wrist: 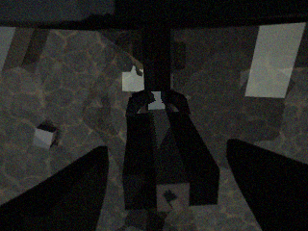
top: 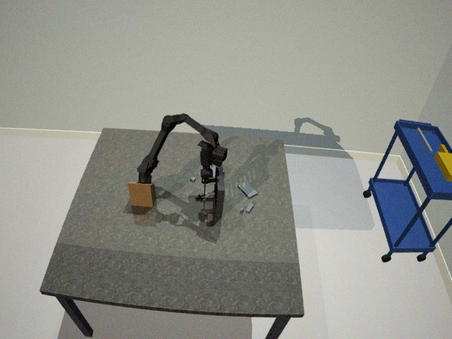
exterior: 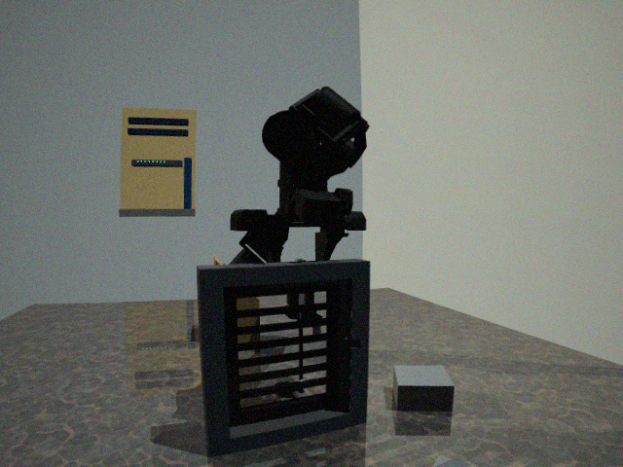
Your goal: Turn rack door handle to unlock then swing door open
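Observation:
The dark rack frame (top: pixel 219 207) (exterior: pixel 212 351) stands upright on the table (top: pixel 164 270). The slatted door (exterior: pixel 266 343) looks shut within it. The handle (exterior: pixel 301 349) (wrist: pixel 140 159) is a thin dark upright piece on the arm's side of the door, with dark brackets at its top and bottom. My gripper (exterior: pixel 300 247) (wrist: pixel 167 151) points down just above the handle. In the wrist view its fingers stand wide apart, one on each side of the handle, touching nothing that I can see. In the exterior view the frame's top rail hides the fingertips. The handle's exact angle is hard to tell in the dark.
An orange panel (top: pixel 141 195) stands by the arm's base. A small white block (top: pixel 192 179) (wrist: pixel 44 139) lies on the arm's side of the frame. A grey slab (top: pixel 248 190) and two small blocks lie beyond it. A blue trolley (top: pixel 397 215) stands off the table.

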`<state>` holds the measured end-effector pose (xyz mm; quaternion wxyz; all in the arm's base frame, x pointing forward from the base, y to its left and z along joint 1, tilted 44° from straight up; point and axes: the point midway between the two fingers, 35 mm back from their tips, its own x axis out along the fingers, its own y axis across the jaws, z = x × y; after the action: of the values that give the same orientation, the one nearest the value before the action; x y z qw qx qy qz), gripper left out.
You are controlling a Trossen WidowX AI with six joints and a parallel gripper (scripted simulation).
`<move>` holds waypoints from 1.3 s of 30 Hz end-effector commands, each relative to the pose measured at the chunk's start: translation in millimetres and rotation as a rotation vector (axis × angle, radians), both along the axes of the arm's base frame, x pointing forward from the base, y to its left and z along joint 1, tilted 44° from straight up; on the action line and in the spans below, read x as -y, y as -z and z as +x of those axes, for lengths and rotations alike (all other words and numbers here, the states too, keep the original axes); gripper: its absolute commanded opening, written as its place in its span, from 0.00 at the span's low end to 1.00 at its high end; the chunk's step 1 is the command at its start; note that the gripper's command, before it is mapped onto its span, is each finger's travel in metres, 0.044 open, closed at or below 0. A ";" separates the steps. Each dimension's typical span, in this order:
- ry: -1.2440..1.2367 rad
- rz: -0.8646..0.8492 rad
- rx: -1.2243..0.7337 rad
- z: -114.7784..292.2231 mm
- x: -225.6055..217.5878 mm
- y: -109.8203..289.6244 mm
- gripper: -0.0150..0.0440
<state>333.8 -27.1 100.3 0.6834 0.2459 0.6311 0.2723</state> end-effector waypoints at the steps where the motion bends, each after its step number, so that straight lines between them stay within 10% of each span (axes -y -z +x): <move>1: 0.007 0.006 -0.001 0.3 -4.9 3.5 0.74; 10: 0.006 0.008 0.000 -0.3 -13.6 11.9 0.74; 17: 0.006 0.008 0.000 -0.3 -13.6 11.9 0.43; 39: -0.154 -0.005 0.151 -0.4 -13.6 11.9 0.28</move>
<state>332.9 -13.6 88.3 0.6954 0.2117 0.6140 0.3078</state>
